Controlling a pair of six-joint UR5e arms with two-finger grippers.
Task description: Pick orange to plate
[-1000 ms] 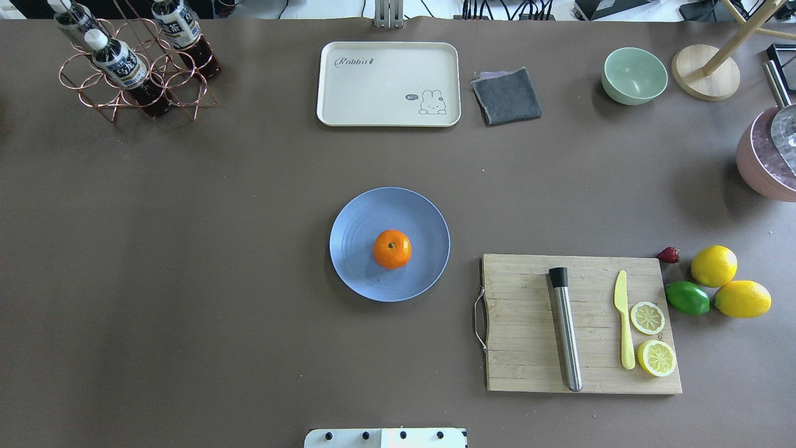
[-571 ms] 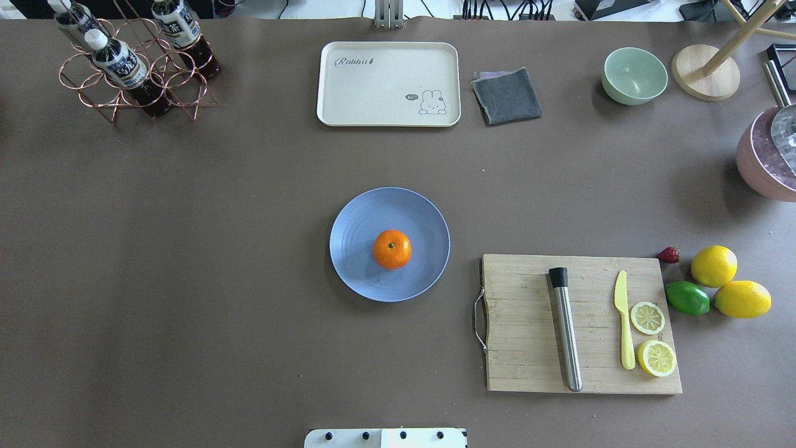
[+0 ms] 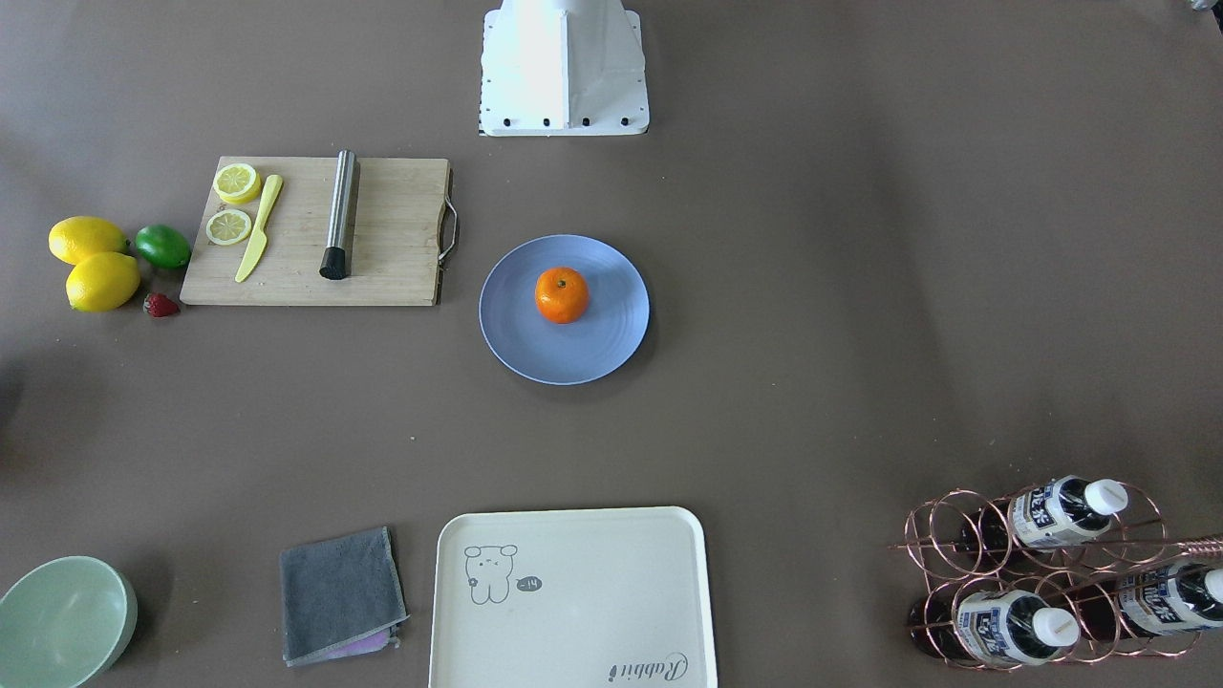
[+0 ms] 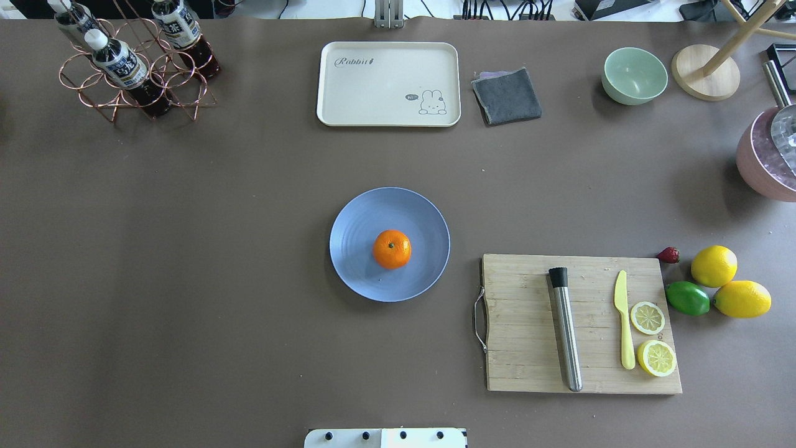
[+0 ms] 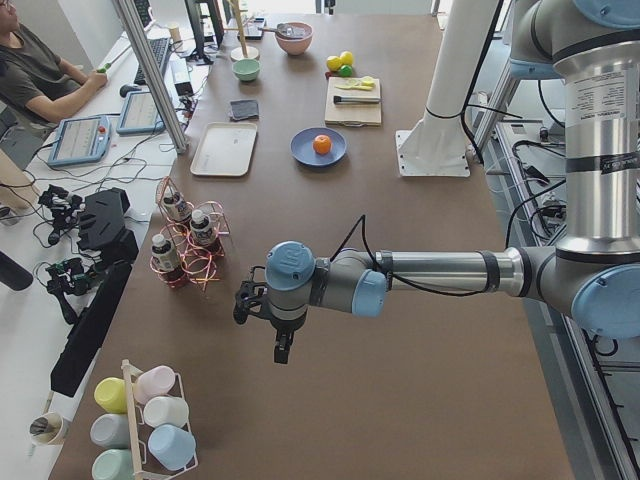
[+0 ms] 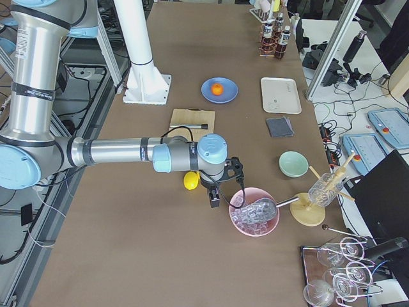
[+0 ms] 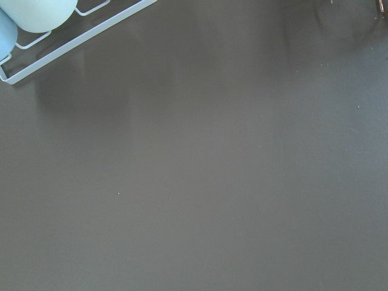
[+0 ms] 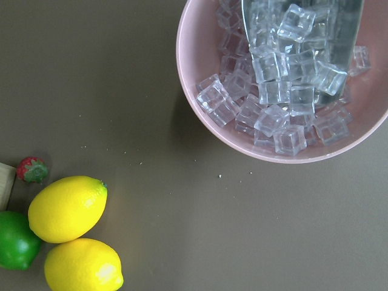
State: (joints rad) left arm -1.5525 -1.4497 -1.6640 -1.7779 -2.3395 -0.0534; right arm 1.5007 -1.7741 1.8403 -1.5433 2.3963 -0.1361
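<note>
The orange [image 4: 392,249] rests stem-up near the middle of the pale blue plate [image 4: 359,269] at the table's centre; both also show in the front view as the orange [image 3: 562,294] on the plate [image 3: 583,355]. No gripper touches either. My left gripper [image 5: 283,346] hangs over bare table far off to the left, near the bottle rack. My right gripper [image 6: 214,197] hovers far to the right, between a lemon and the pink ice bowl. Only the side views show them, so I cannot tell their state. Neither wrist view shows fingers.
A cutting board [image 4: 528,348] with a muddler, yellow knife and lemon slices lies right of the plate. Lemons [image 4: 714,266], a lime [image 4: 687,298] and a strawberry sit beyond it. A cream tray [image 4: 388,84], grey cloth, green bowl [image 4: 634,75], ice bowl [image 8: 285,91] and bottle rack [image 4: 134,62] line the edges.
</note>
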